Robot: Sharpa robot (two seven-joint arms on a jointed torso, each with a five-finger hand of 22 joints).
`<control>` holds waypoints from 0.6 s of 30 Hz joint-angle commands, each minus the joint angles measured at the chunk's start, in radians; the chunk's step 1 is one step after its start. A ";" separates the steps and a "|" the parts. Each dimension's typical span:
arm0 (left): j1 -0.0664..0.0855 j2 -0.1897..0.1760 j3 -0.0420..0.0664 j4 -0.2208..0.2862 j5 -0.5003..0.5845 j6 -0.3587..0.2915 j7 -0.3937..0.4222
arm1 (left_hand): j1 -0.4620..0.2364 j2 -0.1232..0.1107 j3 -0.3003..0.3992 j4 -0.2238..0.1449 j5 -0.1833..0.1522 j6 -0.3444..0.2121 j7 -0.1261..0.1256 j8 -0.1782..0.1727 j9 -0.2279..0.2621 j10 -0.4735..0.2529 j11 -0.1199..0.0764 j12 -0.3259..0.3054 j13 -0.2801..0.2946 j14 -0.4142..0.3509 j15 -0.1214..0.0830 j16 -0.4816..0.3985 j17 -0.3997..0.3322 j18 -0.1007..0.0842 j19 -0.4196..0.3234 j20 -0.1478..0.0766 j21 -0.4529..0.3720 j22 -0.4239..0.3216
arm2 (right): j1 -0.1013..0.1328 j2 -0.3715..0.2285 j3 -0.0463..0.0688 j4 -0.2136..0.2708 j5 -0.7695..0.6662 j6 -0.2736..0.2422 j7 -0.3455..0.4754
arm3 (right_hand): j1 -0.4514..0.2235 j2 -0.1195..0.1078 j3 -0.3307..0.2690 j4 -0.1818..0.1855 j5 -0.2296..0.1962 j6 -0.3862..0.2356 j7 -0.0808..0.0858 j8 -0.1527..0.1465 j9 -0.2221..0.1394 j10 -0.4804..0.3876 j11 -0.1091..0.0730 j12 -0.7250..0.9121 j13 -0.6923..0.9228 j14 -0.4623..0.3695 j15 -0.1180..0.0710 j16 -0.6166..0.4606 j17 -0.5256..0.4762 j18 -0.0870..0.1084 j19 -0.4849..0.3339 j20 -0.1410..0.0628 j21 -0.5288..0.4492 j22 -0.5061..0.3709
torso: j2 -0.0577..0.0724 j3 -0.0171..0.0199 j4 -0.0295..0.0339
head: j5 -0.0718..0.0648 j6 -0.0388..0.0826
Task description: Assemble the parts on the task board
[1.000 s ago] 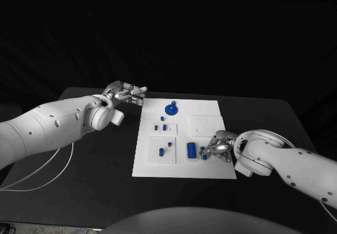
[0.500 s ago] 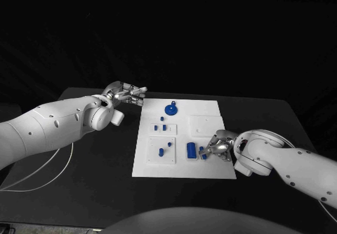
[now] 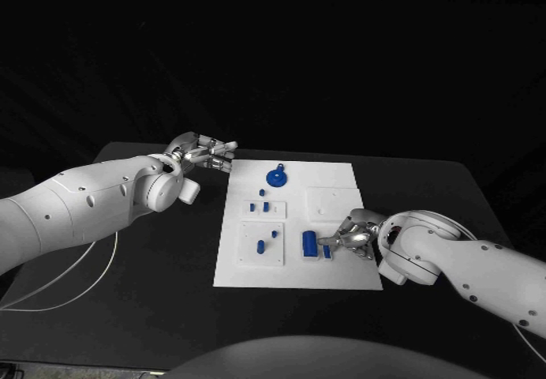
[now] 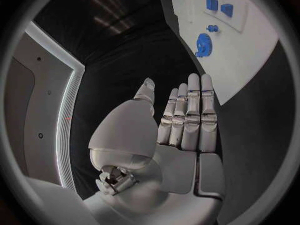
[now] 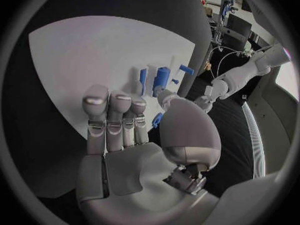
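The white task board (image 3: 342, 178) lies mid-table with several blue parts on it. Among them are a round part (image 3: 277, 175) near its far edge and a large blue block (image 3: 308, 242) near its front right. My right hand (image 3: 353, 235) is over the board's right edge, just beside the block. It holds nothing, and the right wrist view shows a small blue piece (image 5: 156, 119) on the board, with the block (image 5: 161, 79) beyond. My left hand (image 3: 205, 150) hovers off the board's far left corner, fingers straight and holding nothing (image 4: 181, 130).
Small blue pieces stand in two raised white insets (image 3: 262, 208) (image 3: 264, 241) on the board's left half. Bare black table (image 3: 148, 260) surrounds the board. The left wrist view shows the round part (image 4: 203, 44) and the board's far corner (image 4: 250, 60).
My right hand has shifted slightly toward the large block, leaving the small blue piece on the board. The left hand has not moved.
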 commanded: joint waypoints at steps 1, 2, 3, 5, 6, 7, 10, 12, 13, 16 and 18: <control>-0.002 0.001 0.001 0.003 0.002 0.015 0.003 | -0.001 -0.009 -0.001 0.007 -0.006 -0.009 0.000 -0.004 0.000 -0.007 -0.002 -0.003 0.001 -0.004 0.000 0.003 0.000 -0.014 0.006 0.002 0.003 -0.001 | -0.001 -0.002 0.000 0.004 -0.001 -0.012 0.021 | 0.007 -0.012 -0.021 0.022 -0.002 0.005 0.000 -0.003 0.002 0.000 0.005 0.001 0.001 0.002 -0.004 -0.005 0.002 -0.013 0.058 -0.005 0.002 0.050 | 0.000 0.0000 -0.0001 | -0.001 0.000; -0.002 0.001 0.001 0.003 0.002 0.015 0.003 | -0.001 -0.009 -0.001 0.007 -0.006 -0.009 0.000 -0.004 0.000 -0.007 -0.002 -0.003 0.001 -0.004 0.000 0.003 0.000 -0.014 0.006 0.002 0.003 -0.001 | -0.001 -0.003 0.000 0.005 0.000 -0.012 0.022 | 0.007 -0.012 -0.022 0.023 -0.002 0.005 0.000 -0.003 0.002 0.000 0.005 0.001 0.001 0.002 -0.004 -0.005 0.002 -0.013 0.058 -0.005 0.002 0.050 | 0.000 0.0000 0.0000 | -0.001 0.000; -0.002 0.001 0.001 0.003 0.002 0.015 0.002 | -0.001 -0.009 -0.001 0.007 -0.006 -0.009 0.000 -0.004 0.000 -0.007 -0.002 -0.003 0.001 -0.004 0.000 0.003 0.000 -0.014 0.006 0.002 0.003 -0.001 | -0.001 -0.004 0.000 0.006 0.000 -0.012 0.023 | 0.035 -0.017 -0.037 0.063 -0.002 0.005 0.001 -0.005 0.004 0.000 0.005 -0.001 0.004 0.002 -0.005 -0.008 0.005 -0.011 0.058 -0.006 0.003 0.048 | 0.000 0.0000 -0.0002 | -0.001 0.001; -0.002 0.001 0.001 0.004 0.002 0.015 0.002 | -0.001 -0.010 0.000 0.009 -0.007 -0.009 0.000 -0.004 0.000 -0.008 -0.002 -0.003 0.001 -0.004 0.000 0.003 0.000 -0.014 0.005 0.003 0.003 -0.002 | -0.001 -0.007 -0.001 0.008 0.000 -0.011 0.024 | 0.038 -0.017 -0.035 0.057 -0.002 0.006 0.001 -0.003 0.005 0.001 0.006 -0.001 0.004 0.003 -0.004 -0.008 0.006 -0.012 0.058 -0.005 0.004 0.048 | 0.000 0.0003 -0.0001 | -0.002 0.001; -0.002 0.000 0.001 0.004 0.002 0.015 0.002 | -0.001 -0.010 0.000 0.009 -0.007 -0.009 0.000 -0.004 0.000 -0.008 -0.002 -0.003 0.001 -0.004 0.000 0.003 0.000 -0.014 0.005 0.003 0.003 -0.002 | -0.001 -0.008 -0.001 0.009 0.000 -0.012 0.025 | 0.034 -0.016 -0.034 0.049 -0.002 0.006 0.001 -0.003 0.005 0.002 0.006 -0.002 0.005 0.003 -0.004 -0.009 0.007 -0.012 0.058 -0.005 0.003 0.047 | 0.000 0.0004 -0.0001 | -0.002 0.000; -0.002 0.000 0.001 0.004 0.002 0.015 0.001 | -0.001 -0.010 0.000 0.009 -0.007 -0.009 0.000 -0.004 0.000 -0.008 -0.002 -0.003 0.001 -0.004 0.000 0.003 0.000 -0.014 0.005 0.003 0.003 -0.002 | -0.001 -0.010 -0.001 0.010 0.000 -0.012 0.026 | 0.036 -0.016 -0.033 0.048 -0.002 0.006 0.000 -0.003 0.006 0.001 0.006 -0.003 0.005 0.003 -0.004 -0.009 0.007 -0.012 0.058 -0.005 0.003 0.047 | 0.000 0.0006 -0.0003 | -0.002 0.000; -0.002 0.000 0.001 0.004 0.002 0.015 0.001 | -0.001 -0.010 0.000 0.009 -0.007 -0.009 0.000 -0.004 0.000 -0.008 -0.002 -0.003 0.001 -0.004 0.000 0.003 0.000 -0.014 0.005 0.003 0.003 -0.002 | -0.001 -0.013 -0.001 0.011 0.000 -0.013 0.027 | 0.047 -0.009 -0.028 0.037 -0.002 0.006 0.000 -0.003 0.006 0.001 0.005 -0.003 0.005 0.003 -0.004 -0.010 0.007 -0.012 0.058 -0.005 0.002 0.047 | 0.000 0.0005 -0.0005 | -0.002 0.001; -0.001 0.000 0.001 0.004 0.002 0.015 0.001 | -0.001 -0.010 0.000 0.009 -0.007 -0.009 0.000 -0.004 0.000 -0.008 -0.002 -0.003 0.001 -0.004 0.000 0.003 0.000 -0.014 0.005 0.003 0.003 -0.002 | -0.001 -0.016 -0.001 0.011 0.000 -0.015 0.029 | 0.045 -0.006 -0.027 0.024 -0.002 0.006 0.000 -0.003 0.007 0.002 0.005 -0.003 0.005 0.003 -0.004 -0.011 0.007 -0.013 0.058 -0.005 0.002 0.046 | 0.000 0.0006 -0.0006 | -0.002 0.002; -0.001 0.000 0.001 0.004 0.002 0.015 0.001 | -0.001 -0.010 0.000 0.009 -0.007 -0.009 0.000 -0.004 0.000 -0.008 -0.002 -0.003 0.001 -0.004 0.000 0.003 0.000 -0.014 0.005 0.003 0.003 -0.002 | -0.001 -0.018 0.000 0.010 0.000 -0.018 0.031 | 0.045 -0.005 -0.025 0.022 -0.002 0.006 -0.001 -0.003 0.007 0.002 0.005 -0.003 0.006 0.003 -0.004 -0.011 0.007 -0.013 0.058 -0.005 0.002 0.046 | 0.000 0.0006 -0.0008 | -0.003 0.003; -0.001 0.000 0.000 0.004 0.002 0.013 0.003 | -0.001 -0.010 0.000 0.009 -0.007 -0.009 0.000 -0.004 0.000 -0.008 -0.002 -0.003 0.001 -0.004 0.000 0.003 0.000 -0.014 0.005 0.003 0.003 -0.002 | -0.001 -0.023 0.000 0.008 0.001 -0.029 0.041 | 0.038 -0.012 -0.026 0.021 -0.002 0.007 0.000 -0.003 0.007 0.002 0.005 -0.003 0.006 0.003 -0.005 -0.011 0.008 -0.013 0.058 -0.006 0.003 0.046 | 0.000 0.0004 -0.0011 | -0.004 0.005; -0.001 0.001 0.000 0.003 0.002 0.010 0.006 | -0.001 -0.010 0.001 0.009 -0.007 -0.009 0.000 -0.004 0.000 -0.008 -0.002 -0.003 0.001 -0.004 0.000 0.003 0.000 -0.014 0.005 0.003 0.003 -0.002 | -0.001 -0.028 0.000 0.005 0.008 -0.039 0.055 | 0.033 -0.020 -0.030 0.024 -0.002 0.001 0.002 -0.005 0.005 0.003 0.006 -0.002 0.007 0.004 -0.004 -0.011 0.008 -0.012 0.058 -0.006 0.003 0.046 | 0.000 0.0003 -0.0012 | -0.005 0.009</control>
